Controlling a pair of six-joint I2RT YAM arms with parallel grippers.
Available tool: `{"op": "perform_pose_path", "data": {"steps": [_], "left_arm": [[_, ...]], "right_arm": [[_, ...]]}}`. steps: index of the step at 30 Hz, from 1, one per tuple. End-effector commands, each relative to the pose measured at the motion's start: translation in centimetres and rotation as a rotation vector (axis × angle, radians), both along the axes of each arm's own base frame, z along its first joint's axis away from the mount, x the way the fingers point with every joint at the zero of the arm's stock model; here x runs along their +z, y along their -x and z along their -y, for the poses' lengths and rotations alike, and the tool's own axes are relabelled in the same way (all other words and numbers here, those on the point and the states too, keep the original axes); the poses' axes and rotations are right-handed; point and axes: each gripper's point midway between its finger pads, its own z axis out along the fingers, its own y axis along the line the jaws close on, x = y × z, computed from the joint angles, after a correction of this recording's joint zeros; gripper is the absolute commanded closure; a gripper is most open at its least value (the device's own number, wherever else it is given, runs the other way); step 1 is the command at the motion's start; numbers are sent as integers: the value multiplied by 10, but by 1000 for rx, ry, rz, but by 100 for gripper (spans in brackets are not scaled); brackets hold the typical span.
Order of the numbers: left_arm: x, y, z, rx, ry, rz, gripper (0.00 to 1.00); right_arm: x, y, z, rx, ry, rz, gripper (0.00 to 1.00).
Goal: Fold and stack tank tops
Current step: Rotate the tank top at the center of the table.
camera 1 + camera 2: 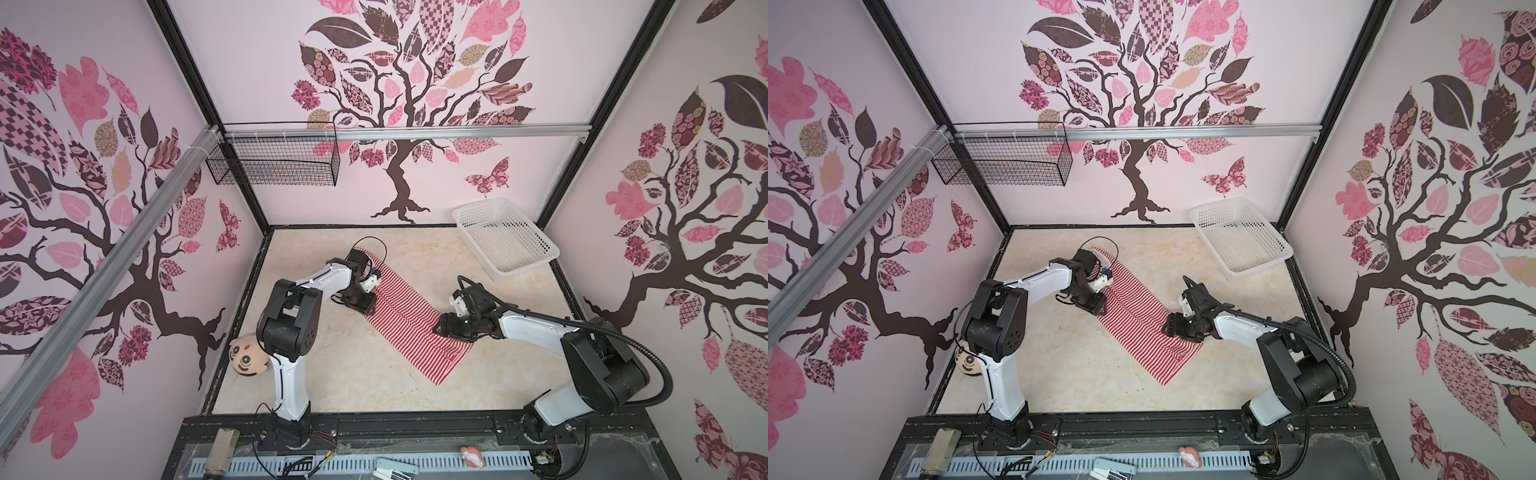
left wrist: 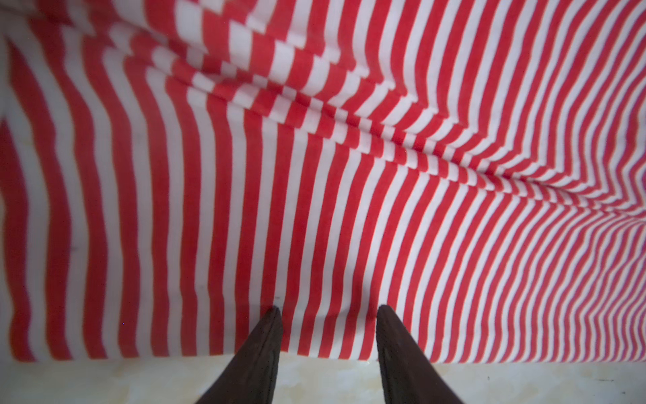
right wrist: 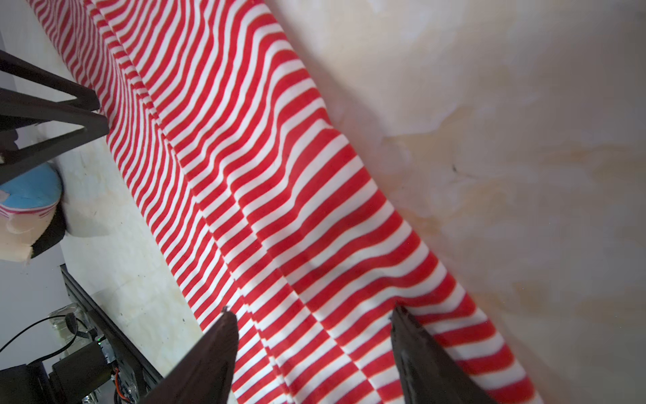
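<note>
One red-and-white striped tank top (image 1: 411,316) (image 1: 1138,320) lies on the table as a long narrow strip running diagonally from back left to front right. My left gripper (image 1: 366,306) (image 1: 1097,308) sits at the strip's left long edge, near its far half. In the left wrist view that gripper (image 2: 330,309) is open, its tips over the striped cloth (image 2: 314,175) just inside the hem, nothing pinched. My right gripper (image 1: 441,328) (image 1: 1169,329) is at the opposite edge, nearer the front end. It is open too (image 3: 311,311), straddling creased cloth (image 3: 279,210).
A white perforated basket (image 1: 482,204) stands empty at the back right corner. A round plush toy (image 1: 248,361) lies at the table's left edge by the left arm's base. A black wire basket (image 1: 274,162) hangs on the back wall. Bare tabletop (image 1: 353,374) surrounds the cloth.
</note>
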Motion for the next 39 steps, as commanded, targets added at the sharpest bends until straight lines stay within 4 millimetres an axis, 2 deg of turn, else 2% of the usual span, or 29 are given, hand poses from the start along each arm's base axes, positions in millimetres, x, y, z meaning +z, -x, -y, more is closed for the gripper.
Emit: {"op": "perform_pose_path", "data": {"steps": [1,5,8,14,17,21,25,28,30,33,37,39], "left_arm": [[-16,-15,-2,-13,-44,13,52],[-24,-42,1,-17,-75,13,52],[-21,-67,6,-13,-79,34,52],[-10,-122,17,1,-82,114,51],[-7,-142,20,4,-91,140,51],[0,-158,18,15,-102,173,51],[8,-159,11,31,-105,207,51],[20,-151,4,35,-102,213,51],[35,-140,0,22,-96,209,52],[59,-122,-7,15,-84,252,52],[95,-97,-17,31,-56,328,51],[105,-78,-22,25,-49,324,51]], "right_arm": [[-20,20,2,0,37,-77,28],[-20,25,-18,30,46,-74,27],[-18,29,-35,38,39,-74,27],[-13,27,-49,6,-4,-75,27],[-10,24,-63,18,-33,-81,27],[-6,22,-86,57,-43,-79,27],[-5,25,-109,104,-54,-86,27],[-6,30,-115,127,-35,-88,26],[-6,30,-108,114,-10,-73,26],[6,31,-99,104,5,-32,26],[28,35,-105,131,-53,-11,26],[33,36,-108,143,-68,-11,26]]}}
